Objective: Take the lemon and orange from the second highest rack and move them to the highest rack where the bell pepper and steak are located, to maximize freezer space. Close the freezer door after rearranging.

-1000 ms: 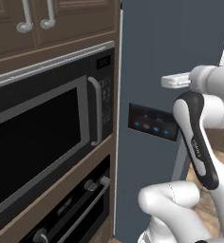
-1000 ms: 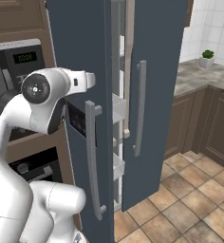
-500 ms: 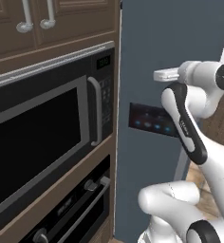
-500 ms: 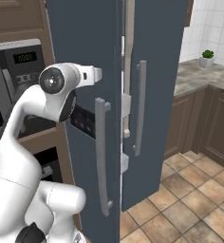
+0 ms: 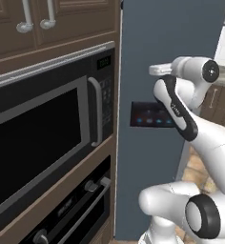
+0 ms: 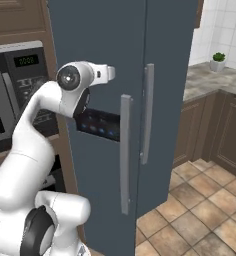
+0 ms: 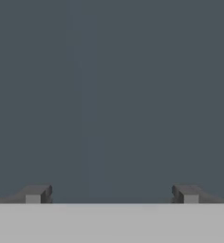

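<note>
The freezer door point(image 6: 105, 125) stands to the right of the microwave point(image 5: 47, 128) and the oven point(image 5: 71, 209) below it. In the right base view it looks still partly open, its free edge standing out in front of the neighbouring door point(image 6: 172, 90). Its small black panel point(image 6: 101, 125) sits at mid height and its grey bar handle point(image 6: 125, 152) runs upright near the free edge, just beside the handle point(image 6: 148, 112) of the other door.

As a judgement, the door is a stiff, tall slab that swings on hinges, fairly heavy and slow to start moving, with a smooth painted face that would let fingers slide. A flat push needs no grip and works best far from the hinge, near the bar. If a hold is wanted, the bar is the only graspable part, taken across its width around mid height.

The claw point(image 7: 111, 194) has its fingertips point(image 7: 35, 193) spread wide apart with nothing between them, and it faces the plain blue face close up. The arm point(image 6: 50, 125) reaches across in front of the panel, wrist near the door's upper part.

The lemon, orange, pepper and steak are behind the door.
</note>
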